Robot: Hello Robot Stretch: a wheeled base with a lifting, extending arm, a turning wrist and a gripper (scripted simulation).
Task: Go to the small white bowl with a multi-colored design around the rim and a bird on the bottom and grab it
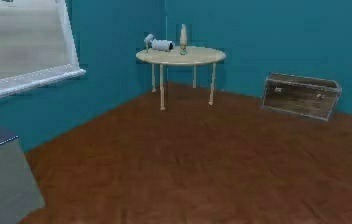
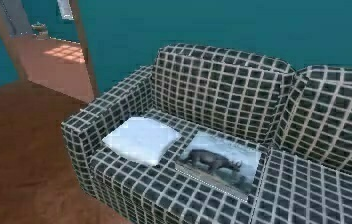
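Note:
A round light wooden table stands in the far corner of the forward view against the teal walls. On it lie a small white and dark object and a slim pale vase-like thing. I cannot make out a bowl among these shapes. In the arm side view a black-and-white checked sofa carries a white cushion and a flat picture of a dark animal.
A dark closed chest stands by the far wall at the forward view's right. A window with a white sill is on the left, a grey cabinet at bottom left. Brown floor spreads between. A doorway opens beyond the sofa.

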